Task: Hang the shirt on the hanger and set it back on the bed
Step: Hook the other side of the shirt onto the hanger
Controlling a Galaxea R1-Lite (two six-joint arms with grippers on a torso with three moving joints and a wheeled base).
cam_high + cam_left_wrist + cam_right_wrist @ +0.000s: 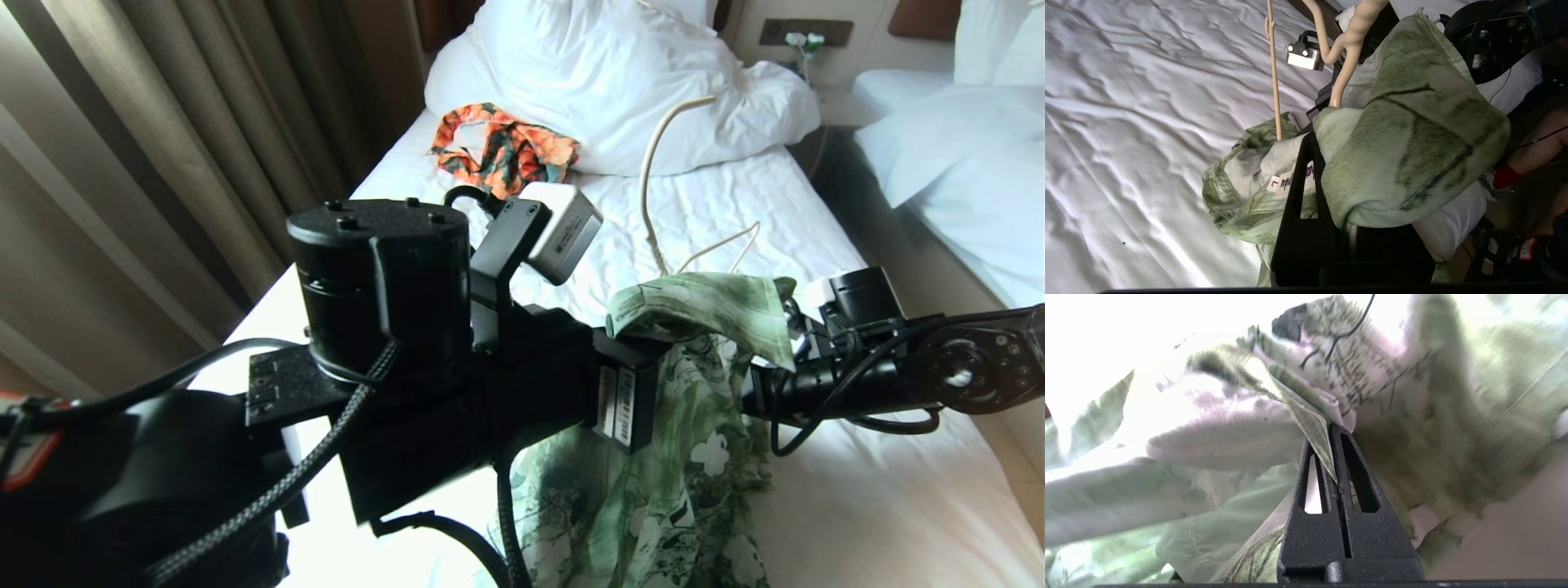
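Streaky green-and-white flower-print shirt [694,425] is up off the bed, bunched between the two arms, its tail hanging down toward the sheet. Thin cream plastic hanger [653,196] sticks up out of the top of the bundle, hook arcing toward the pillow. In the left wrist view the hanger's rods [1274,73] run down into the cloth near the collar label, so it looks at least partly inside the shirt. Can't tell whether either shoulder is seated on it.

Left gripper [1314,163]: black fingers pressed together with shirt fabric draped over and around them. It appears to be pinching the shirt near the collar, possibly the hanger too; the cloth hides the contact. Right gripper [1333,435]: fingers closed tight on a folded edge of the shirt, clear in its wrist view. It sits on the far side of the bundle from the left one.

Below, the single bed with wrinkled white sheet [857,506], bulky duvet and pillow [604,73] at the head. Orange-and-dark-green patterned garment [506,151] lies near the pillow, well apart from the work.

Progress, my read: mid-task. Shirt lifted, hanger started in. Left to do: spread the shoulders over the hanger ends, straighten, lay the lot back on the bed.
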